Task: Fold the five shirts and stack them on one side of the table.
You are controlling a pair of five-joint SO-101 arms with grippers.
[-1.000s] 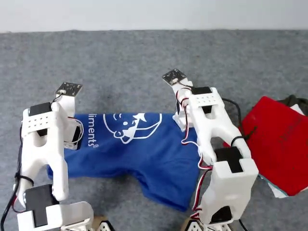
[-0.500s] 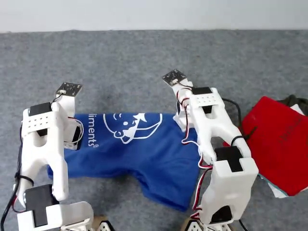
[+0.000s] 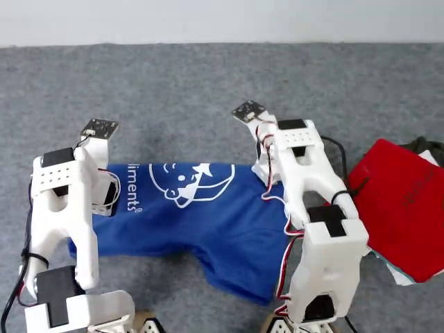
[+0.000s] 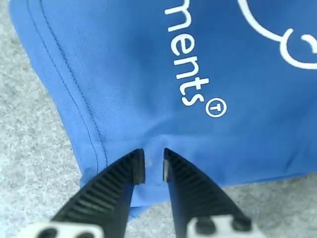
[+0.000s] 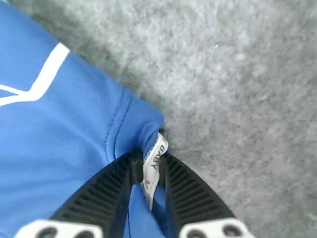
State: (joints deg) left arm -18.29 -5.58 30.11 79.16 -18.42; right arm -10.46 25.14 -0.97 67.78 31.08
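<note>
Starting from the left: the left arm (image 3: 62,208) sits over the left edge of the blue shirt (image 3: 208,215), and it has not budged over the last second. Its wrist camera shows me the left gripper (image 4: 153,168) hovering over the blue shirt (image 4: 198,59), just inside the stitched hem, jaws nearly together with nothing between them. I read that as no hold.

The shirt itself lies spread flat on the grey table cover (image 3: 173,83), white print facing up, one sleeve trailing toward the arm bases. Its outline looks the same as it did a moment ago.

At the shirt's right edge, the right arm (image 3: 305,187) is what has changed: it has eased a little toward the far edge of the shirt. The right gripper (image 5: 148,166) is clenched on the corner of the blue shirt (image 5: 59,148), with the white label (image 5: 155,148) caught between the jaws.

I take that small shift as the start of tensioning or lifting for a fold, with only the right corner secured. The cloth has not yet followed.

Right of the blue shirt, well apart from it, a folded red shirt (image 3: 406,208) tops the stack, so several folds appear done.
</note>
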